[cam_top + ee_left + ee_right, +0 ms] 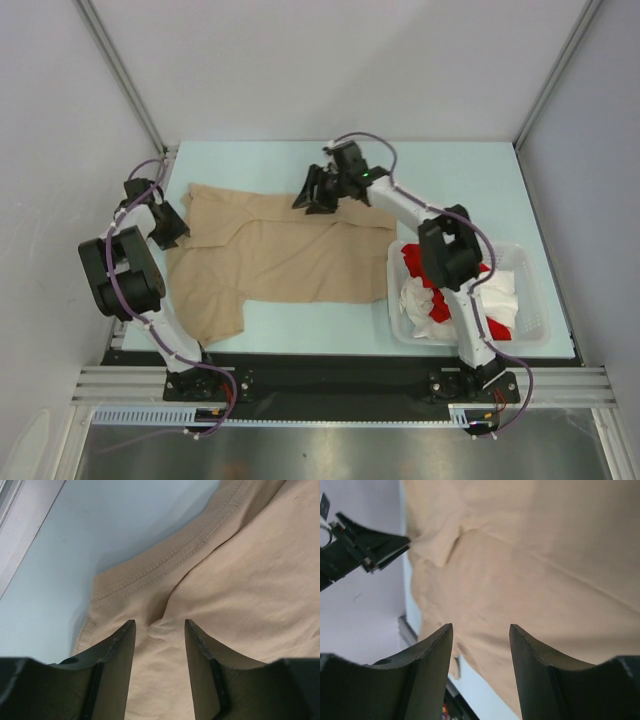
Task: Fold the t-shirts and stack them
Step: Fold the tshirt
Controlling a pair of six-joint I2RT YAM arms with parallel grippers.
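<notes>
Left end effector [159, 623] over crosswise t-shirt [240, 580]

Beige t-shirt [270, 262] spread rumpled, red and white t-shirts [420, 288] bunched in basket [536, 305]

Observed soft beige-tan cloth t-shirt [530, 570] spread over pale blue desk [482, 700]; noted black two-finger right end effector [481, 627], fingers parted, over it.

Open table [250, 165] beyond beige t-shirt [290, 255], basket [537, 312] blocking right corner
</notes>
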